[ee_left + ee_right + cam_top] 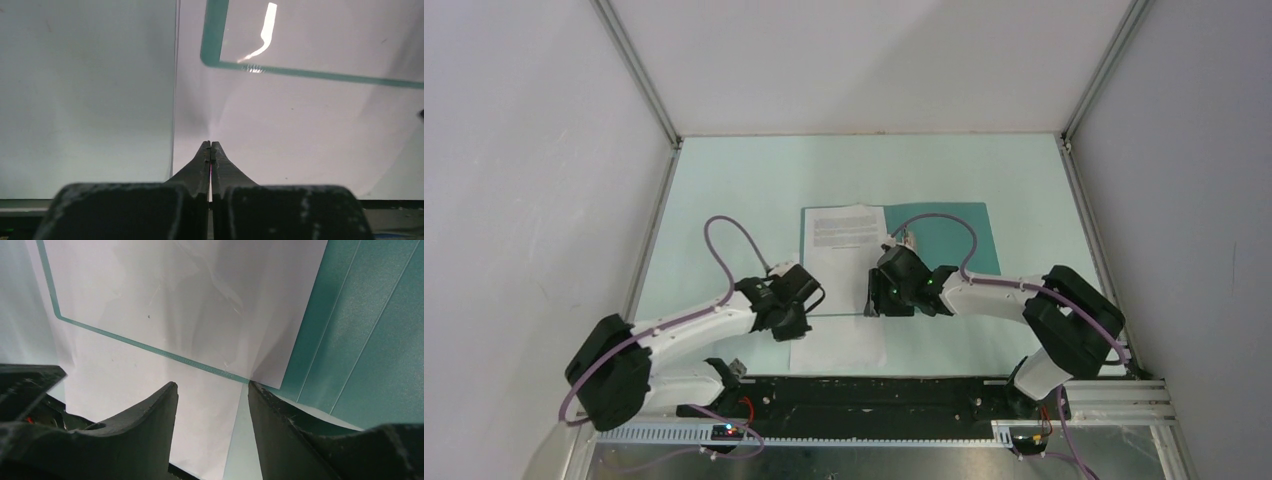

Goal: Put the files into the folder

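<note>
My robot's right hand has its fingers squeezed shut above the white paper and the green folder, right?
Not quite. The right gripper is open, with its fingers wide apart, above the white paper and the green folder. The right wrist view shows this.

The right gripper [212,387] hangs with its jaws spread, its two dark fingers [142,432] rising from the bottom of the view with a clear gap between them. In that gap lie white paper and a narrow strip of pale worktop [239,450]. The teal folder [370,340] lies flat, with straight crease lines running along its bare part. The first sheet [190,295] lies on the folder, leaving a thin teal border along one corner and a wide bare part on the right. The second sheet [125,375] lies under that corner, reaching out past the border on both sides. Neither finger touches paper or folder as far as can be seen.
</note>
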Tool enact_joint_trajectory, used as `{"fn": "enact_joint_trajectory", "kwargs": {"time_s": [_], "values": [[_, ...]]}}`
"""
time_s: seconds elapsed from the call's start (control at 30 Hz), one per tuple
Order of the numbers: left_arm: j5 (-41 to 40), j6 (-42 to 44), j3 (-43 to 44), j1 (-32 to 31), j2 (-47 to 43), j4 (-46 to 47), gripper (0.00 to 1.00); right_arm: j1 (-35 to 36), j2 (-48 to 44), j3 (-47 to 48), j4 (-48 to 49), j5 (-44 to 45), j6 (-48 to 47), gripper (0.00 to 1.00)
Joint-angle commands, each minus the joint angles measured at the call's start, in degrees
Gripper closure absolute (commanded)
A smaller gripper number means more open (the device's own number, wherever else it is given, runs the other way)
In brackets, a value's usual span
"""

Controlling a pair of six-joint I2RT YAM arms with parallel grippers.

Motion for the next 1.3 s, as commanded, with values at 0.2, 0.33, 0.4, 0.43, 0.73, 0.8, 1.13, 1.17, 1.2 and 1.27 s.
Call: {"fn": "enact_joint_trajectory", "kwargs": {"time_s": [0.2,0.33,0.4,0.43,0.73,0.8,1.13,1.17,1.2,1.27], "values": [[3.19,2.74,-3.89,-1.14,9.67,7.28,1.00,-7.46,7.63,4.59,-0.69,0.20,-4.99,0.40],[3.75,2.08,-5.24,-1.17,10.94,8.38,1.00,-10.53,11.35,7.56,0.33,-0.13,-6.03,0.39],[3.73,2.15,-5.47,-1.18,11.07,8.44,1.00,-12.66,12.93,8.85,1.24,-1.00,-6.41,0.38],[3.71,2.24,-5.52,-1.15,10.91,8.45,1.00,-13.07,13.64,9.32,1.32,-1.19,-6.73,0.37],[4.48,4.81,-4.30,-0.51,9.64,8.26,1.00,-11.96,6.40,9.46,-4.48,-5.12,-7.36,0.22],[5.42,5.72,-3.41,0.02,7.80,8.16,1.00,-10.21,2.91,5.58,-3.88,-7.23,-5.13,0.19],[4.80,13.28,0.58,12.14,2.54,3.11,0.62,-1.51,-4.63,-5.62,0.65,-9.21,7.80,0.14],[4.98,13.85,0.64,12.67,2.71,3.17,0.63,-0.70,-4.77,-6.24,1.04,-8.90,8.40,0.14],[5.04,14.96,0.97,13.28,3.28,3.23,0.64,-0.36,-4.82,-6.81,1.22,-8.65,9.54,0.14],[5.43,16.23,1.47,13.79,4.67,3.43,0.66,0.73,-5.03,-7.88,1.57,-7.80,11.18,0.14]]}}
